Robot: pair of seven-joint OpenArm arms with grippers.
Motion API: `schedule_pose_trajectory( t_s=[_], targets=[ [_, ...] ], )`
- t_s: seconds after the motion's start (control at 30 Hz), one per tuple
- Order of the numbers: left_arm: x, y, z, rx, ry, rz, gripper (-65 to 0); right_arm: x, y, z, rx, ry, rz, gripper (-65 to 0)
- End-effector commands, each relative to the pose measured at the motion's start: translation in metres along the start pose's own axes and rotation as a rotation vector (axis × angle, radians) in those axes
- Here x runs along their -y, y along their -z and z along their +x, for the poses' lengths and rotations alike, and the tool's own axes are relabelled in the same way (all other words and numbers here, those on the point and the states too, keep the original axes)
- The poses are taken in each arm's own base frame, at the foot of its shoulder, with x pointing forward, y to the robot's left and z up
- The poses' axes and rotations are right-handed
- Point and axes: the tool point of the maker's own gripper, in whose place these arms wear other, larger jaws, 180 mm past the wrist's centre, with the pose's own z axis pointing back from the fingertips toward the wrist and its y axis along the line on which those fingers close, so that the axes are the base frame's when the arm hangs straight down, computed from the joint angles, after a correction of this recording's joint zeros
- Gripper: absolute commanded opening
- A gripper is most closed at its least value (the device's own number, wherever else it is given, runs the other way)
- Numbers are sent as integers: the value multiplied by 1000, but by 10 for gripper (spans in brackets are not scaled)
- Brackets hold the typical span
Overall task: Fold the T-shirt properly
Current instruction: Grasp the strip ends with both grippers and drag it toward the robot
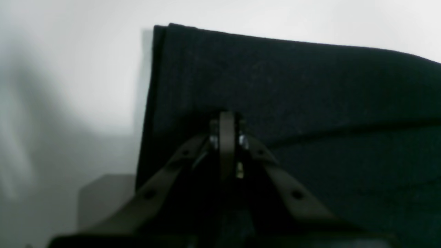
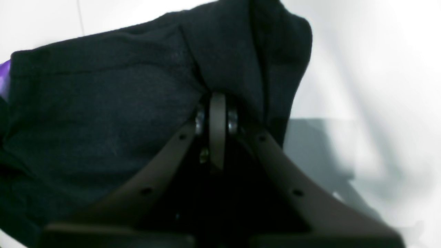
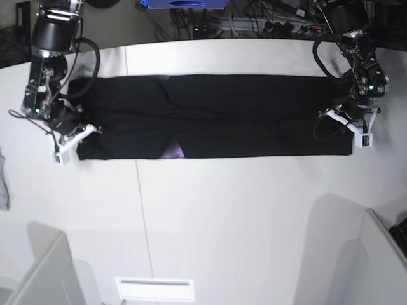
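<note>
The black T-shirt lies folded into a long flat band across the far half of the white table. A bit of purple print peeks out at its near edge. My left gripper is at the band's right end in the base view. In the left wrist view the left gripper is shut on the T-shirt near a squared corner. My right gripper is at the band's left end. In the right wrist view the right gripper is shut on bunched T-shirt cloth.
A small grey cloth scrap lies at the table's left edge. Cables and a blue box sit behind the table. White panels stand at the near left and near right corners. A white slotted plate sits at the front.
</note>
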Motion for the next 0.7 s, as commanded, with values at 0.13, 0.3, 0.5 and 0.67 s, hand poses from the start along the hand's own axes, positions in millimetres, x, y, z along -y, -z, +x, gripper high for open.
schedule_pose_trajectory(
  t_s=[0.13, 0.3, 0.5, 0.67],
  targets=[
    [-10, -2, 17, 12, 26, 37, -650, 7, -3, 9, -17, -25, -46, -650],
    [-7, -9, 42, 34, 48, 40, -650, -5, -19, 29, 49, -76, -41, -650],
    [6, -37, 95, 142, 127, 55, -650, -40, -52, 65, 177, -168, -14, -650],
    [7, -72, 117, 188, 183, 98, -650, -66, -88, 84, 278, -259, -7, -650]
  ],
)
